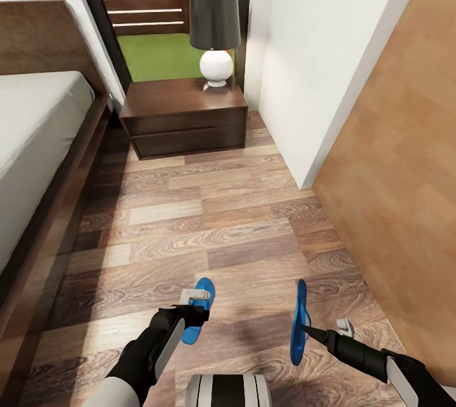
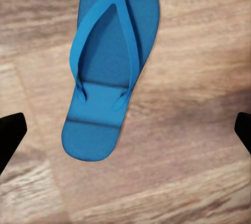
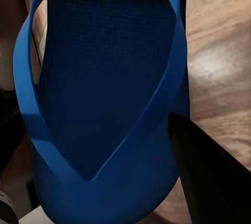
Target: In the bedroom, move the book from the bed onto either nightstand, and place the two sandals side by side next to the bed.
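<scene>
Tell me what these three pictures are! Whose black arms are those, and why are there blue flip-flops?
They belong to a robot with two arms, each ending in a pincer. The big picture comes from a camera on its head, looking down at a wooden floor beside a bed, with a nightstand and a lamp ahead.

The other two pictures come from small cameras near each pincer. The left pincer is open and hangs above one sandal lying flat on the floor. The right pincer pinches the other sandal, which is held in the air, turned on its edge; up close you see its sole and straps.

The robot is meant to put the two sandals side by side next to the bed.
</scene>
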Tool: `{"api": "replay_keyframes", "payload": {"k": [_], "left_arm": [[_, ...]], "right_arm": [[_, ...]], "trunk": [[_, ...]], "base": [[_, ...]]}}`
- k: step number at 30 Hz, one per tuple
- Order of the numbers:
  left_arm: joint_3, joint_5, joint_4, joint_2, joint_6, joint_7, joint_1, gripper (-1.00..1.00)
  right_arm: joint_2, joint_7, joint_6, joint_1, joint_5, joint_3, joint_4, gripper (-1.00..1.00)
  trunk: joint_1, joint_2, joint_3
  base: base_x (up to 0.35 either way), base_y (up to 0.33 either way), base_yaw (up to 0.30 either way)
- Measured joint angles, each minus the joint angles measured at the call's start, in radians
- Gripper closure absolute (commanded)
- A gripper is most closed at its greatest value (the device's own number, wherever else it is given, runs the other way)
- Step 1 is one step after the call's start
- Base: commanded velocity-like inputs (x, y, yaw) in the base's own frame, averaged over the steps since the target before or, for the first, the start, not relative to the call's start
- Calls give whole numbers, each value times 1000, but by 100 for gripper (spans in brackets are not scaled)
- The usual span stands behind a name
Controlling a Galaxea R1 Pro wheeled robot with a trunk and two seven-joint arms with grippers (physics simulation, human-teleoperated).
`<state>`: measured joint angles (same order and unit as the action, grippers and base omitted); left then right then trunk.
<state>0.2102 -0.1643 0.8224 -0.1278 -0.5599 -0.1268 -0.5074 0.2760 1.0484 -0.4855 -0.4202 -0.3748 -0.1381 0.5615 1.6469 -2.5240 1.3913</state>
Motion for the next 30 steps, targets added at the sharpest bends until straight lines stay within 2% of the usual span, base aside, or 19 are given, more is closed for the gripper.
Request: {"api": "replay_keyframes", "payload": {"k": [9,20,24,30], "left_arm": [[0,0,0,0,-2,0,0,-100],[0,0,0,0,-1,-1,0,-100],[23,21,23,-10,22,-15,23,-100],[25,18,50,-11,40,-17,25,-100]], "right_arm": [[0,0,1,0,0,1,0,100],[0,1,0,0,0,0,0,100],[3,15,-9,3,-7,-16,-2,100],[0,15,-8,3,-7,-15,-3,100]], "trunk": [[0,0,0],[0,0,0],[0,0,0],[0,0,0]], "base": [[192,-38,0],[16,-3,0],[0,0,0],[0,0,0]]}}
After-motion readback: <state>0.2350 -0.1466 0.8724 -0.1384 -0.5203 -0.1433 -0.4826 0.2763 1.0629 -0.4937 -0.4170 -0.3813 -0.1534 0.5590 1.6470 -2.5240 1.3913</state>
